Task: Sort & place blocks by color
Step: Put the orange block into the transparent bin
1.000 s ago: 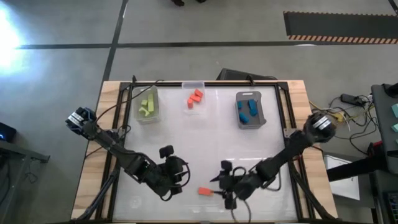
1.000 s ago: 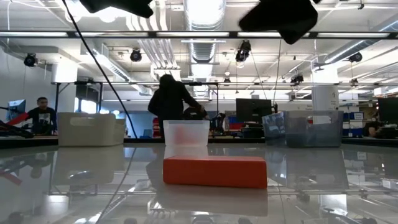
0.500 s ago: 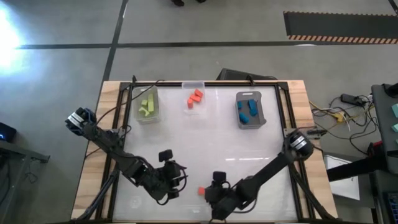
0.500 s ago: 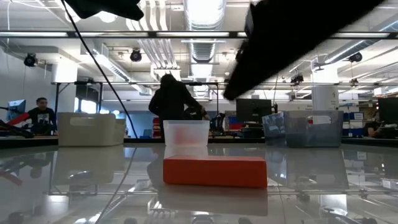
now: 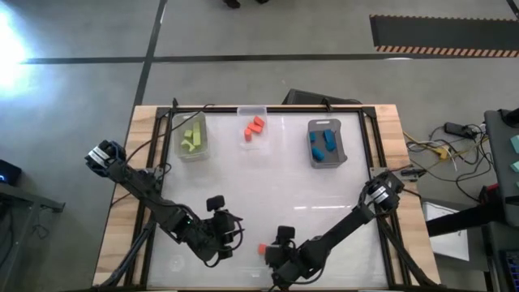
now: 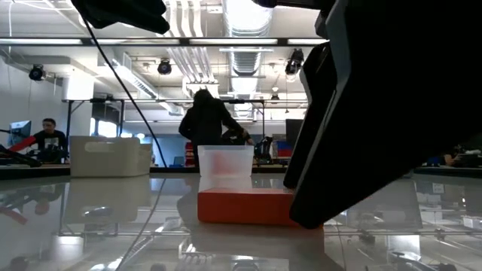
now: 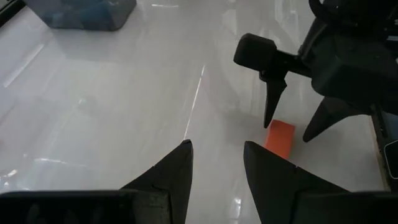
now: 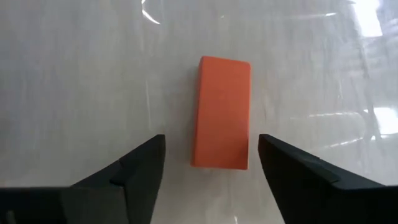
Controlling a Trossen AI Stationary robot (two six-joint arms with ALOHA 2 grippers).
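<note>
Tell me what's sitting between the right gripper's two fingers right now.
The orange block lies on the table between the open fingers of the right gripper, untouched on both sides. The right wrist view shows it.

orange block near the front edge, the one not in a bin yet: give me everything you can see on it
The orange block is a small solid orange-red rectangular bar, matte with plain faces and no markings. It lies flat on the glossy white table near the front edge, apart from the bins at the back. The right gripper is open, its fingers spread to either side of the block's near end without touching it. Nothing else touches it. The left gripper waits nearby, holding nothing.
</note>
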